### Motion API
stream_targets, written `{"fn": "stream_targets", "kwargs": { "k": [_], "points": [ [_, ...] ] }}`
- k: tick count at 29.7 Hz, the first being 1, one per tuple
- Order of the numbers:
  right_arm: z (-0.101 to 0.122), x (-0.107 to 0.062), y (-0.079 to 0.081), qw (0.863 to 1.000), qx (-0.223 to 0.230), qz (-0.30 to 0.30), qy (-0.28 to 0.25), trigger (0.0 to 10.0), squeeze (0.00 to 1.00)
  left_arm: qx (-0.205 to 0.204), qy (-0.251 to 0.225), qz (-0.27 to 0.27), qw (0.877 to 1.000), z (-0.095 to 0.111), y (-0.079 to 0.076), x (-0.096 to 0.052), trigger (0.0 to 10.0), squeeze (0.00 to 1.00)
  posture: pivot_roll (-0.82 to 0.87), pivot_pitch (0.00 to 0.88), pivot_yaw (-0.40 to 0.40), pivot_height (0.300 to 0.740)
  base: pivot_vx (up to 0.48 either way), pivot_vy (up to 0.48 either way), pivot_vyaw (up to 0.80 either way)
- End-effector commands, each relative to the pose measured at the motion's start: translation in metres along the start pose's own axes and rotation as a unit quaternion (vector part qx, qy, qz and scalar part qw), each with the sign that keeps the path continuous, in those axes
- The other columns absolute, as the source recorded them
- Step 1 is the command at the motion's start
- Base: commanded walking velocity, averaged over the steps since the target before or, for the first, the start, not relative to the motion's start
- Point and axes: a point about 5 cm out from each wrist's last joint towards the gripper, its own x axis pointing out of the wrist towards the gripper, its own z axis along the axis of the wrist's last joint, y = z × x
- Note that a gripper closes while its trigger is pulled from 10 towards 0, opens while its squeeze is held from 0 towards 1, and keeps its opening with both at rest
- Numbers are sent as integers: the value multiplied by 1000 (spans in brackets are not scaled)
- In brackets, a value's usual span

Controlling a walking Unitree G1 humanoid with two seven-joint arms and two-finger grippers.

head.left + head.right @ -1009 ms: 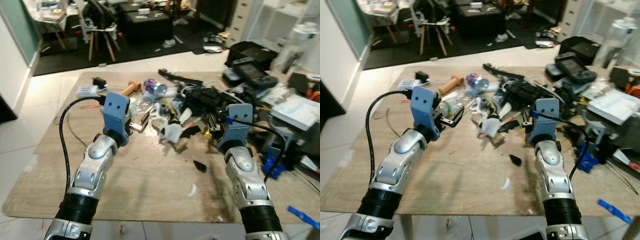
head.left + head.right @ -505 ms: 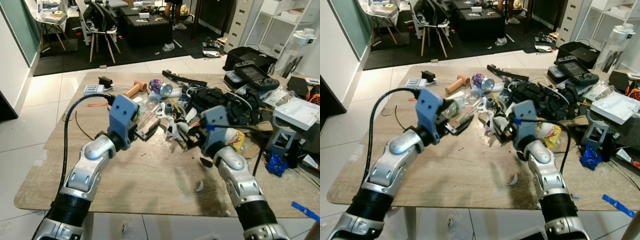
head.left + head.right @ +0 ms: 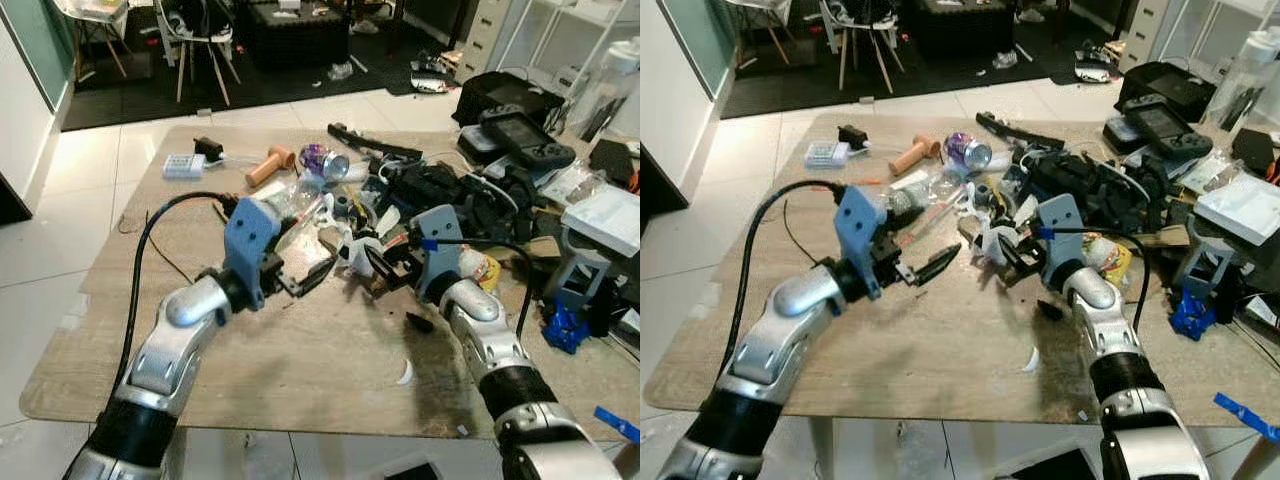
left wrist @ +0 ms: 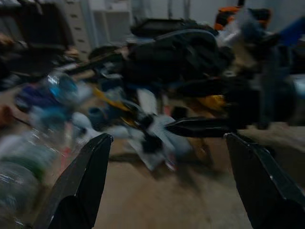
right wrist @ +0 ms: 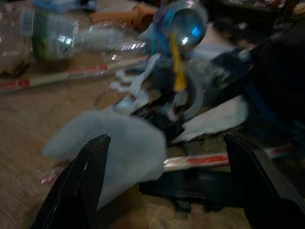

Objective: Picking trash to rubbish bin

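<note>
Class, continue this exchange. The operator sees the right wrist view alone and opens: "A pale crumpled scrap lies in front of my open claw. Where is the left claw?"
Observer: The left claw hangs open low over the wooden table, to the left of the pale crumpled scrap and pointing toward it.
Operator: Is anything loose lying nearer the robot than the pile?
Observer: Yes. A small black fragment lies on the table beside the right arm, behind the right claw.
Operator: Anything else?
Observer: A white curved shard lies closer to the table's front edge than the fragment.
</note>
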Motion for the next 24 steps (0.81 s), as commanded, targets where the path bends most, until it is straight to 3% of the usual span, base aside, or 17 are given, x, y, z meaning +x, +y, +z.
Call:
{"fn": "stream_targets", "kwargs": {
  "k": [1,8,14,15,16,24],
  "points": [
    [-7,-2,2,1000,9,8,5,10000,0,1,5,-18,1000,1,-4,-3,10000,0,-49,178,8,740,0,0,0],
    [-10,1,7,999,8,35,7,10000,0,-28,-16,-29,999,5,-10,-4,10000,0,-45,198,7,740,0,0,0],
    [-10,3,6,999,-7,47,7,10000,0,-29,-14,-47,998,6,-15,-6,10000,0,-48,201,7,740,0,0,0],
    [-10,3,6,999,-8,48,6,1529,0,-30,-13,-49,998,6,-16,-6,10000,0,-50,200,7,740,0,0,0],
    [-9,3,5,999,-9,47,5,0,0,-31,-13,-50,998,6,-16,-6,10000,0,-50,200,7,740,0,0,0],
    [-11,1,2,999,-7,48,5,0,0,-31,-8,-60,998,4,-19,-4,10000,0,-55,193,11,740,0,0,0]
  ]
}}
